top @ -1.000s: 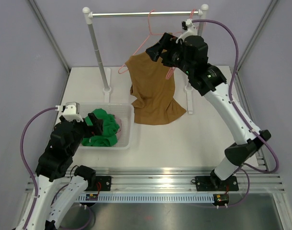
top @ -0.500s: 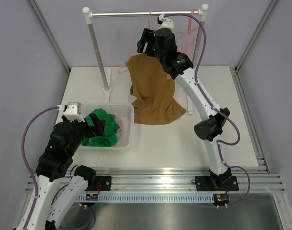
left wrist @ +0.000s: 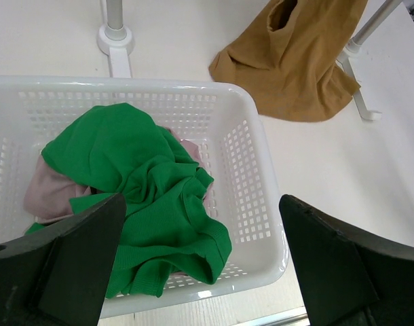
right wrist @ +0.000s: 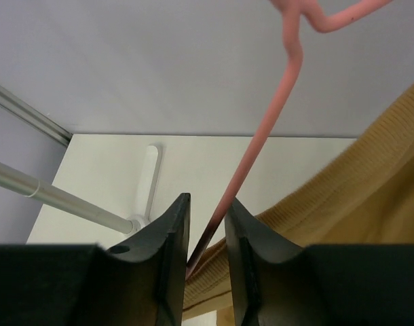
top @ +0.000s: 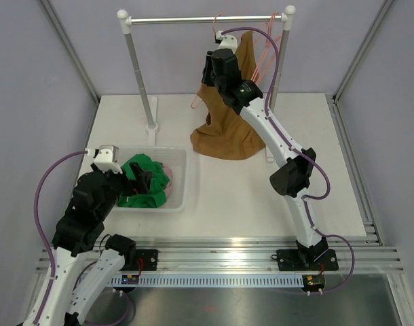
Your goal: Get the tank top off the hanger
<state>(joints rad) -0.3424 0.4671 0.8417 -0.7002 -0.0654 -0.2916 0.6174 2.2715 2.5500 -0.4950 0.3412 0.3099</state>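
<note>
Right pincer [right wrist: 207,204]: the two black fingers stood nearly together, with the thin pink wire hanger [right wrist: 261,136] running down between them; still closing on the wire. In the top view this pincer [top: 212,66] sat high, just under the horizontal metal rail [top: 173,20] of the garment stand. The mustard-brown ribbed tank top [right wrist: 356,197] lay just right of the fingers, one edge passing close beneath them. From above, the tank top [top: 227,132] draped down from the hanger beside the pincer, and its lower part lay bunched on the white table [top: 220,197], well below the pincer. Whether the straps sat on the hanger's shoulders could not be told. Left pincer [left wrist: 201,204]: fingers spread wide apart, holding nothing, hovering over the white perforated plastic basket [left wrist: 248,149]. A crumpled green garment [left wrist: 139,176] lay directly under it, with a pale pink cloth [left wrist: 47,193] to its left, partly under the green one. The tank top was well apart from this pincer, beyond the basket's far right corner.
</note>
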